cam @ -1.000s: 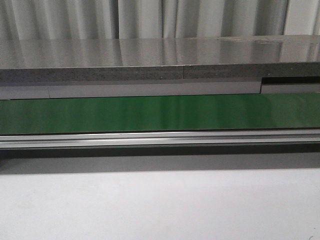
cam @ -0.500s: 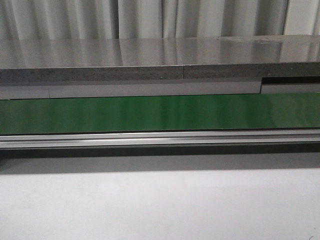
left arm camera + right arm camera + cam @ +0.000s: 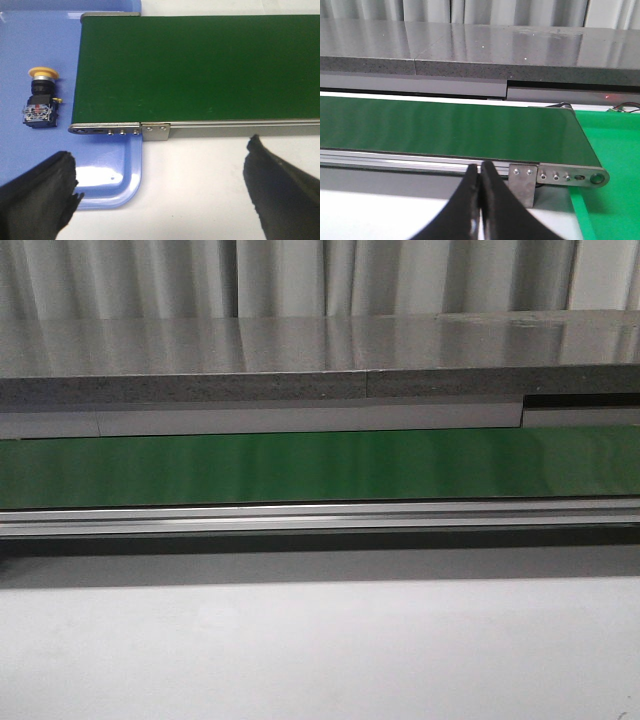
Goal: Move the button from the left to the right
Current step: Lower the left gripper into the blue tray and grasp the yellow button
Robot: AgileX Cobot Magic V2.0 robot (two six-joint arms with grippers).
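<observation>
1. The left gripper (image 3: 160,192) hangs above the table with its two black fingers (image 3: 37,192) spread wide apart and nothing between them; the white table (image 3: 200,165) lies bare beneath the gap.

2. The right gripper (image 3: 480,200) has its fingers pressed together, empty, pointed toward the near rail of the green conveyor belt (image 3: 445,130), close to the belt's end bracket.

3. The button (image 3: 40,97) lies on its side on a blue tray (image 3: 110,185), just beside the belt's left end and apart from the left gripper. Its yellow-orange cap points away from the fingers; its black body, bearing red and white marks, is the nearer end.

4. Handling, as a judgement: the button looks small, rigid and light, not fragile. The domed cap is smooth and rounded and would likely slip or roll under a pinch. The blocky black body offers flat, parallel sides, so that is the place to close on, across its width.

5. In the front view only the belt, its metal rail (image 3: 320,518) and the grey ledge (image 3: 320,360) behind appear; neither the button nor either arm shows there.
</observation>
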